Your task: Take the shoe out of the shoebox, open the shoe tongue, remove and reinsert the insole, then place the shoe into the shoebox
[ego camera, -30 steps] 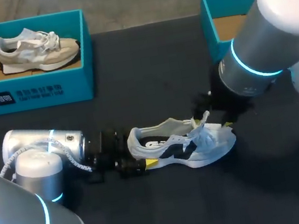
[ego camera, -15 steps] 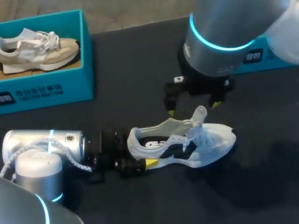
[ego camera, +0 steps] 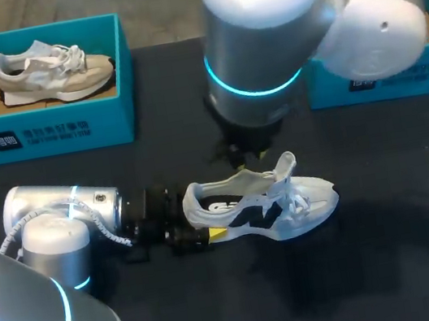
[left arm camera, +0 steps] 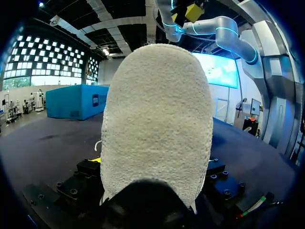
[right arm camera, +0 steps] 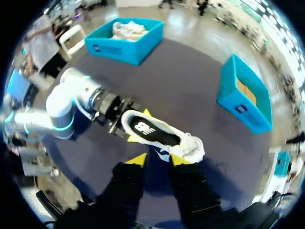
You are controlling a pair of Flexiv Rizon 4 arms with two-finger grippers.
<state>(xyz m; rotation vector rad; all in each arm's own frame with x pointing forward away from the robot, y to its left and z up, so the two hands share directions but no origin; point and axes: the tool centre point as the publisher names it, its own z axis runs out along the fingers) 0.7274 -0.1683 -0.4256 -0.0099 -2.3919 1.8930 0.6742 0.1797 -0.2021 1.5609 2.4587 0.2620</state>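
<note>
1. White and black, the shoe is out on the dark table, near the middle and outside both boxes. Its toe points to my right and its opening faces up.
2. Look inside from my right wrist view: the black insole lies flat in the shoe, filling it from heel to forefoot.
3. The tongue is pulled up and stands clear of the opening, and the white laces sit bunched over the forefoot.
4. My left gripper has the heel. One yellow-tipped finger presses each side of it, so I am clamped on the shoe. My left arm lies low across the table from the left. In its own wrist view the rough white heel fills almost everything.
5. My right gripper hangs above the shoe with its two fingers closing and nothing between them. The yellow tips are well above the shoe, not touching it. From the head view this gripper's fingers show below the right arm.
6. Further out, the right shoebox, teal, sits well apart at the table's far right, with a cardboard floor showing inside.
7. At the far left stands the left shoebox, also teal, with a beige shoe lying in it.
</note>
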